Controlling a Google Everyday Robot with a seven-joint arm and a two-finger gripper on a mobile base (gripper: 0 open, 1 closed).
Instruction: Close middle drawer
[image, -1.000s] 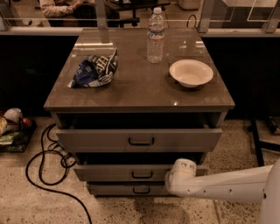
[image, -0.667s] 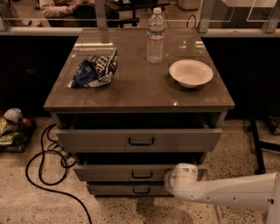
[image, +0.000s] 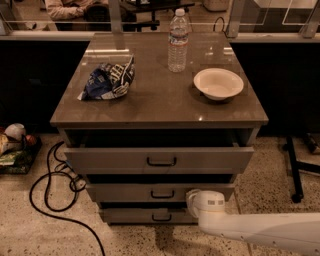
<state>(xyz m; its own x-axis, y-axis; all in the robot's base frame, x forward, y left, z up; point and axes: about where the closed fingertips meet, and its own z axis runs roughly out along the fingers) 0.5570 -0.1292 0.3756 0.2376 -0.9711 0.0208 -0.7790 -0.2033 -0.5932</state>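
The middle drawer (image: 135, 192) sits low in the centre of the frame, second of three fronts. It has a grey-beige face and a small black bar handle (image: 163, 194). It stands partly pulled out, with a dark gap showing above its front edge.

The pincer (image: 192, 196) is at the right end of that front, at the tip of a white arm (image: 260, 232) that reaches in from the lower right corner of the frame. Its rounded white end is against or just beside the drawer face, to the right of the handle. Whether the pincer is wide or narrow cannot be told from this view.

Above, the top drawer (image: 100, 160) is taller and juts out farther, with a larger black handle. Below, the lowest drawer (image: 125, 215) shows only a narrow front.

The brown bench (image: 160, 102) top carries three things, well apart from one another:
- a crumpled blue chip bag (image: 107, 80) on the left
- an upright clear water bottle (image: 178, 40) towards the back
- a white bowl (image: 218, 83) on the right

A black cable (image: 47, 200) loops over the speckled floor (image: 270, 192) at the lower left. A black stand leg (image: 294, 170) rises at the right edge.
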